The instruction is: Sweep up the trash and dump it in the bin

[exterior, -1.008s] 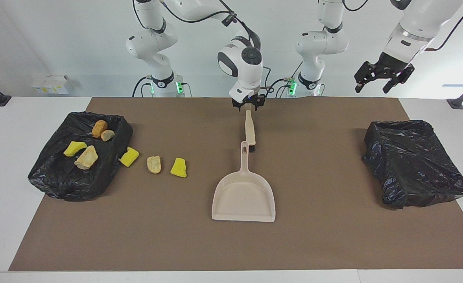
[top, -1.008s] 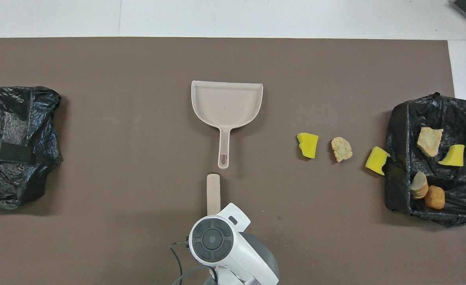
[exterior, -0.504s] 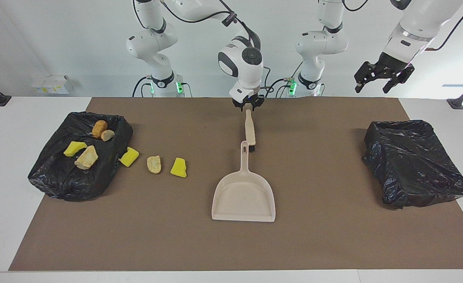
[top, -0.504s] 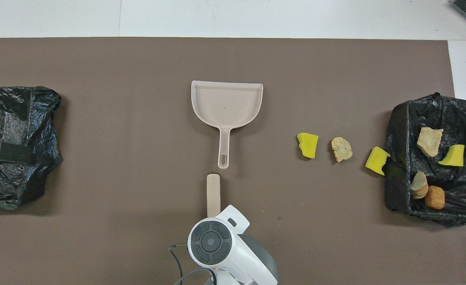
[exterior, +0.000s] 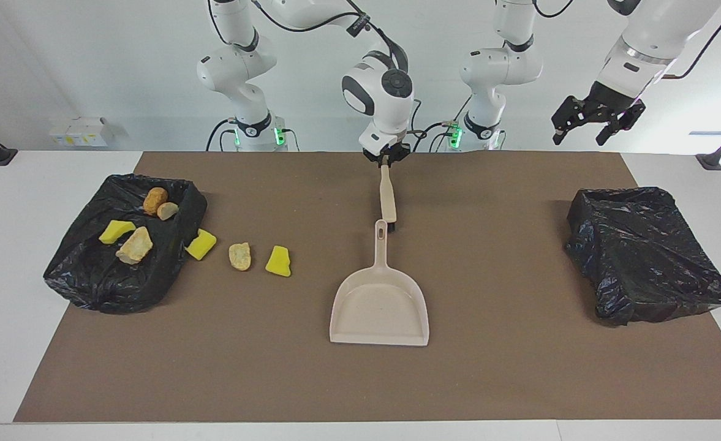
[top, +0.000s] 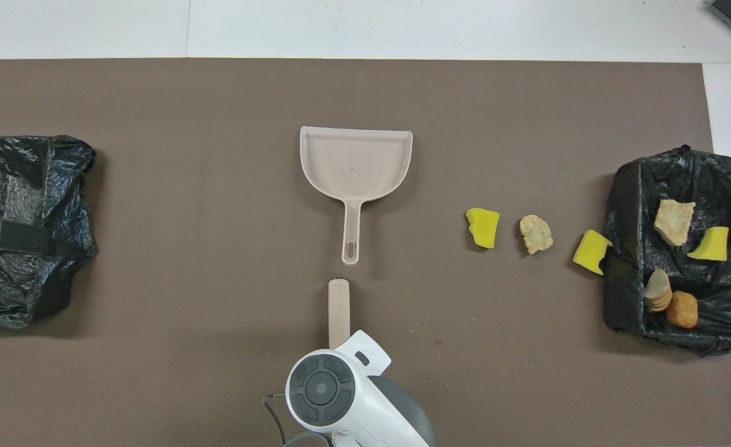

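The right hand [exterior: 385, 158] has pinched shut on the brush [exterior: 388, 199] handle's tip, gripping high so the bristles can sweep. The trash [exterior: 240, 256] lies at three o'clock from the dustpan [exterior: 379, 306], some on a black bag [exterior: 90, 275]. The left hand [exterior: 599, 119] waits open over the counter [exterior: 519, 380].

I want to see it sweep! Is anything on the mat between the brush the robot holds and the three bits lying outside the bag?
No, nothing visible. The right gripper is shut on the brush, and only bare brown mat lies between it and the nearest yellow chunk. The dustpan sits off that path.
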